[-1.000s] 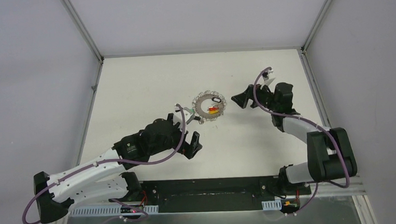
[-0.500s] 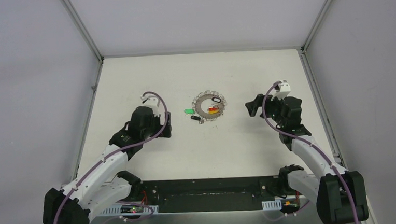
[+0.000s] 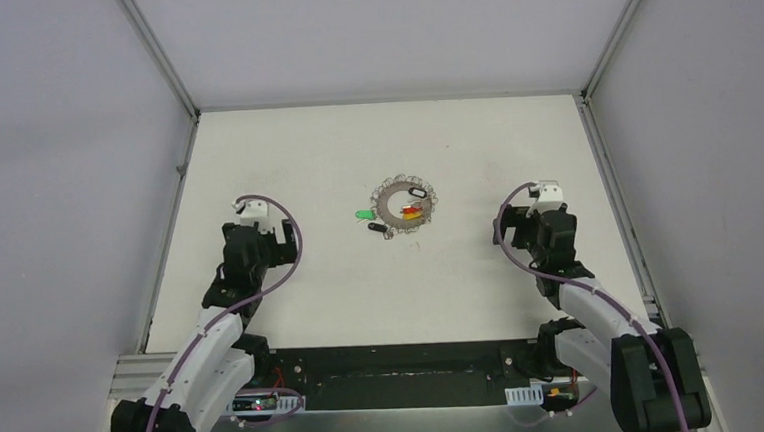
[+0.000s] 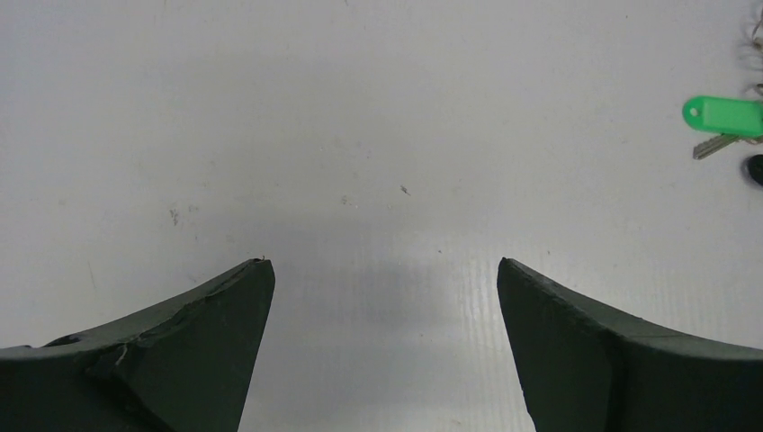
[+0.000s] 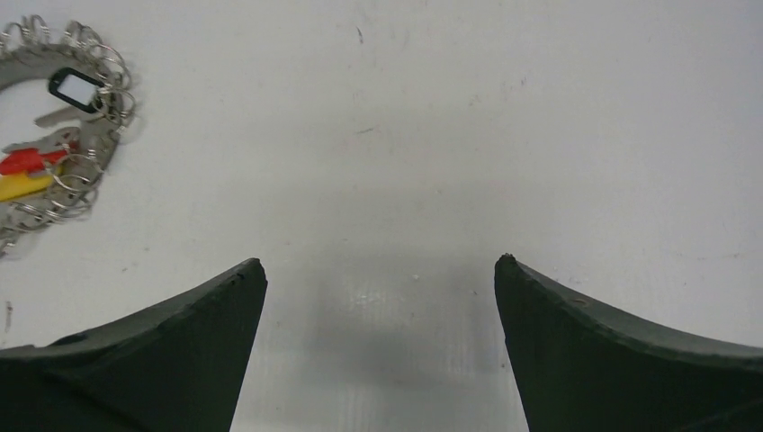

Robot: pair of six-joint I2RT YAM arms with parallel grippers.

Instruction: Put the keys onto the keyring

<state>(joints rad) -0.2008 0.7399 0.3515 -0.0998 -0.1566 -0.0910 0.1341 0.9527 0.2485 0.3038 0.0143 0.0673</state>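
Note:
The grey keyring (image 3: 393, 206), edged with small silver loops, lies flat mid-table. The green-tagged key (image 3: 363, 216) lies just left of it, and the black-tagged key (image 3: 377, 226) lies at its lower left edge. I cannot tell whether either is hooked on. My left gripper (image 3: 260, 248) is open and empty, well left of the keys. In the left wrist view the left gripper (image 4: 385, 265) is over bare table, with the green key (image 4: 724, 117) at the far right. My right gripper (image 3: 542, 234) is open and empty, right of the ring. The right wrist view shows the right gripper (image 5: 378, 263) and the ring (image 5: 99, 148).
Red- and yellow-tagged keys (image 3: 411, 212) lie in the ring's hole, and a black-framed white tag (image 5: 76, 88) sits on its rim. Grey walls bound the white table (image 3: 283, 142) on the left, right and back. Both arm bases stand at the near edge.
Both arms have drawn back from the ring, the left one leftward and the right one rightward. The green and black keys now lie uncovered beside the ring.

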